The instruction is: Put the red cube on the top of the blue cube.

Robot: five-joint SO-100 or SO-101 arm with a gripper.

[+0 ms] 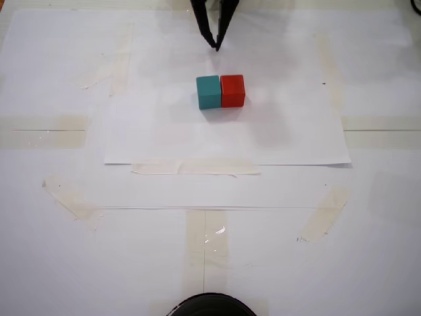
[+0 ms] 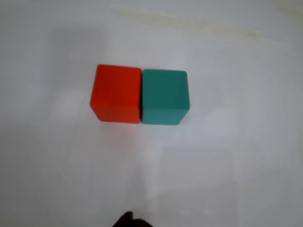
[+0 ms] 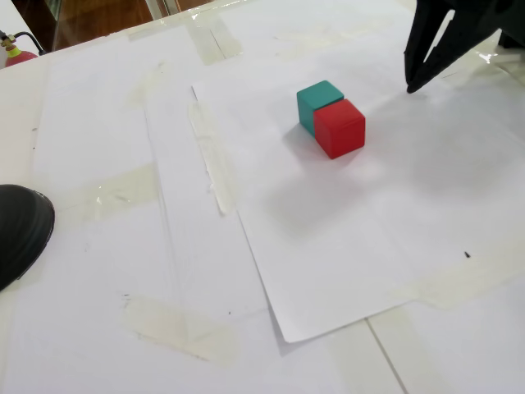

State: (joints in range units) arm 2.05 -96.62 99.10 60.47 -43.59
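The red cube [image 1: 232, 90] and the blue cube [image 1: 208, 92], which is teal, sit side by side and touching on a white paper sheet. In one fixed view the red cube is to the right of the teal one. The wrist view looks down on them with the red cube [image 2: 117, 93] left of the blue cube [image 2: 164, 96]. In the other fixed view the red cube [image 3: 339, 127] is nearer than the blue cube [image 3: 318, 98]. My black gripper [image 1: 216, 46] hangs beyond the cubes, apart from them, fingertips together and holding nothing. It also shows at the upper right as gripper [image 3: 410, 84].
White paper sheets [image 1: 296, 141] are taped flat to the table with strips of tape [image 1: 194, 168]. A black round object [image 1: 210, 307] sits at the near edge, and shows as the black object [image 3: 20, 230] at the left. A small red item [image 3: 20, 56] lies off the table's corner.
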